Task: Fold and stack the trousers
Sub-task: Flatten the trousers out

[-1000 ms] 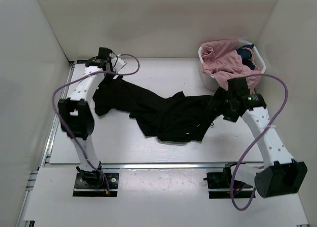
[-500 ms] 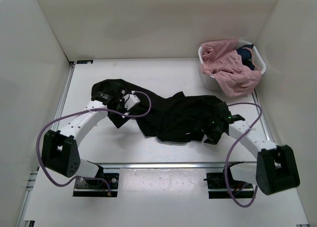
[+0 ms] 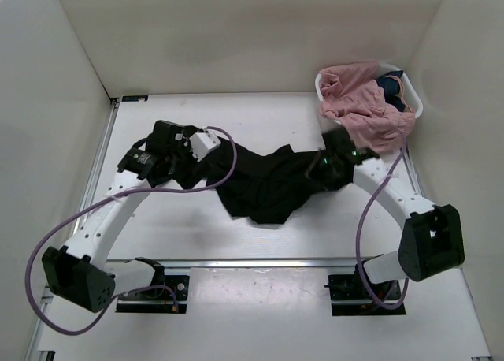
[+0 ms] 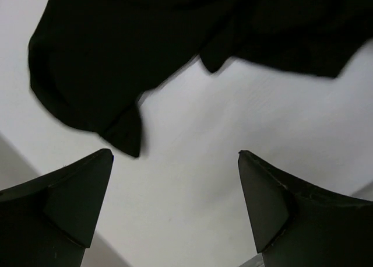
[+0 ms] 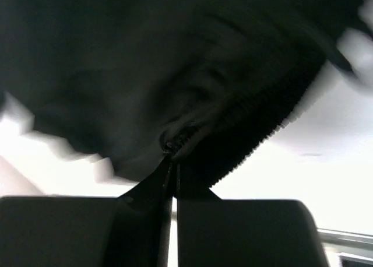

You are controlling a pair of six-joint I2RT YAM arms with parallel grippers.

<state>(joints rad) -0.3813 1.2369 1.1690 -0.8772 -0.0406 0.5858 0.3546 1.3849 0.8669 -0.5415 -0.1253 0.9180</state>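
Overhead and wrist views of the fold-and-stack workspace. The black trousers (image 3: 268,187) lie crumpled across the middle of the white tabletop (image 3: 197,227), running from the left arm's wrist to the right arm's wrist, with a loose lobe sagging toward the near edge.

The left hand (image 4: 175,156) is spread wide and holds nothing. In its wrist view the two dark fingers (image 4: 76,203) frame bare tabletop, while a rounded edge of the trousers lies beyond the fingertips, apart from them.

The right hand (image 5: 172,174) is at the right end of the garment, its jaws pressed together on a bunched ridge of the black cloth. That wrist view is motion-blurred, so finer detail of the pinched part cannot be made out.

At the far right corner stands a white basket (image 3: 416,109) holding pink clothing (image 3: 358,101), which spills over its near rim, and a dark blue item (image 3: 390,85). The right arm's wrist lies just beside the overhanging pink cloth.
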